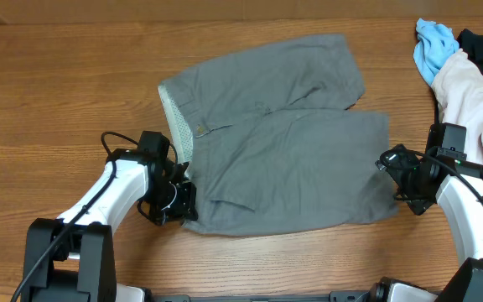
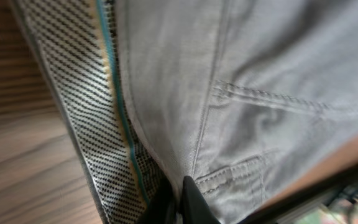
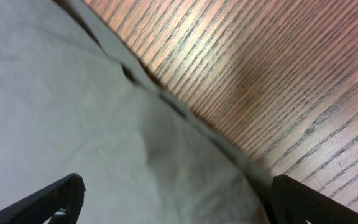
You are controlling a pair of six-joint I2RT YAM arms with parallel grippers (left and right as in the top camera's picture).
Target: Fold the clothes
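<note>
I note the shorts [image 1: 283, 143] flat on the table [image 1: 57, 84], left gripper [image 1: 183, 200] pinched on the near waistband corner, right gripper [image 1: 386, 161] agape over the leg hem; I would clamp that hem before lifting evenly.

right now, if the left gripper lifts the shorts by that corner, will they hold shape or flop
Probably flop: the shorts lie limp and creased on the table, so the free legs would likely sag and drag. The waistband looks thicker, with stitched lining, so it may stay somewhat firmer near where the left gripper pinches.
</note>
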